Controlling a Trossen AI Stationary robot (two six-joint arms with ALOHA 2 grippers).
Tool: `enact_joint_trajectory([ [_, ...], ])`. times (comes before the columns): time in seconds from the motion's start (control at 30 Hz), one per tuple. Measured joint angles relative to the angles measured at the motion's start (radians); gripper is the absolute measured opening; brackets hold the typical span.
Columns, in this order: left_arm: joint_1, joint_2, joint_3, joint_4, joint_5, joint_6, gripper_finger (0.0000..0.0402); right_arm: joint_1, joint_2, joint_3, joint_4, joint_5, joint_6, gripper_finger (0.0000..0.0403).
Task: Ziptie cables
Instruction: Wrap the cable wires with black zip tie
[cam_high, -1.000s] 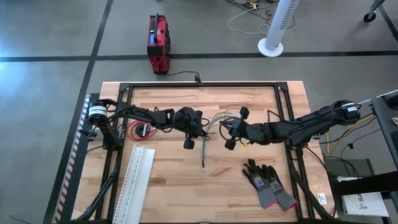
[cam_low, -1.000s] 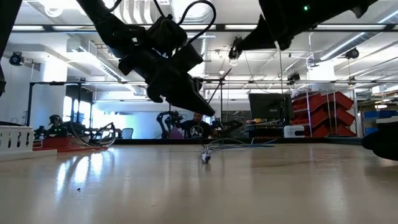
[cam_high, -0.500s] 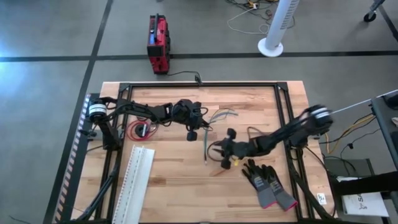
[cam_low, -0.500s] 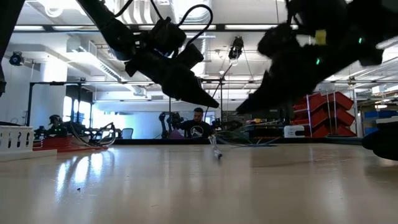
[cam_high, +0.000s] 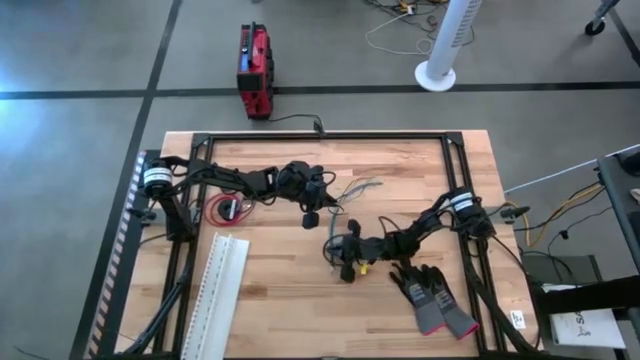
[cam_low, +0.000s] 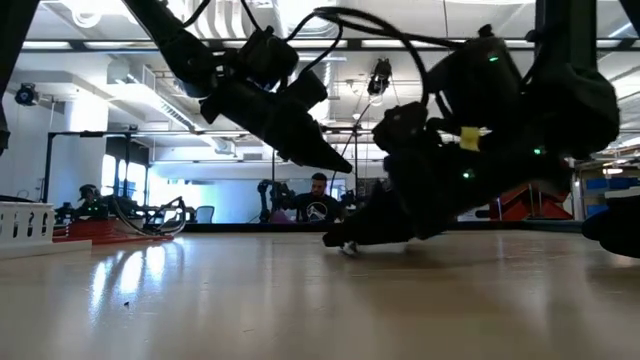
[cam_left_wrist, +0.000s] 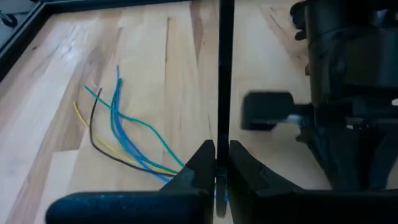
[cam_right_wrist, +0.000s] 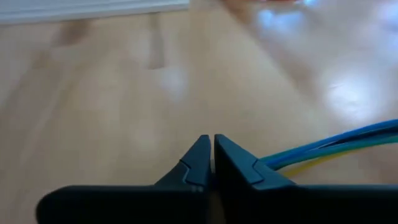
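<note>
A bundle of blue, teal, yellow and black wires (cam_high: 356, 188) lies on the table's middle (cam_left_wrist: 124, 124), with its splayed ends toward the far side. A coil of red and black cables (cam_high: 222, 208) rests by the left arm's base. My left gripper (cam_high: 318, 208) hangs above the table (cam_low: 335, 165), shut on a thin black strap (cam_left_wrist: 224, 74). My right gripper (cam_high: 336, 252) is down at the table top (cam_low: 338, 240), shut (cam_right_wrist: 212, 146), with the wires (cam_right_wrist: 336, 144) running off beside one finger. My left gripper pinches the thin black strap at its near end (cam_left_wrist: 219, 146) between its two fingertips. The strap runs straight on from the fingers, along them, toward the table's right, clear of the wood. My right gripper is shut beside the wires' end; I cannot tell whether it touches them.
A long white slotted strip (cam_high: 222, 285) lies at the near left. A pair of black gloves (cam_high: 430, 295) lies at the near right. A black frame (cam_high: 320, 137) rims the table, with a red box (cam_high: 254, 70) on the floor beyond it. A person (cam_low: 318, 205) sits far behind.
My right gripper has swung from the table's middle right toward the near left and come down to the table top beside the wire bundle. My left gripper has risen a little and moved slightly toward the far edge.
</note>
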Motion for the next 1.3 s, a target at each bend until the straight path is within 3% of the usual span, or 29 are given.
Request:
enact_joint_trajectory([
  [0.27,-0.003,0.0,0.0,0.008,-0.053,-0.017,0.0004,0.094,-0.099,-0.009,-0.145,-0.06,0.079,0.0001],
  [0.73,-0.003,0.0,0.0,0.004,-0.055,-0.029,0.0004,0.176,-0.212,-0.007,-0.285,-0.013,0.086,0.0],
  [0.9,-0.007,0.0,0.0,0.006,-0.055,-0.033,0.0004,0.142,-0.195,-0.006,-0.278,0.208,-0.042,0.0],
  [0.97,-0.008,0.0,0.0,0.006,-0.055,-0.033,0.0004,0.111,-0.184,-0.005,-0.279,0.234,-0.085,0.0],
  [1.03,-0.008,0.0,0.0,0.006,-0.055,-0.033,0.0004,0.079,-0.172,-0.004,-0.276,0.191,-0.094,0.0],
  [1.2,-0.008,0.0,-0.001,0.004,-0.055,-0.033,0.0004,0.05,-0.148,-0.004,-0.283,-0.04,-0.047,0.0],
  [1.3,-0.008,0.0,-0.002,0.004,-0.059,-0.033,0.0004,0.061,-0.148,-0.003,-0.295,-0.1,0.006,0.0],
])
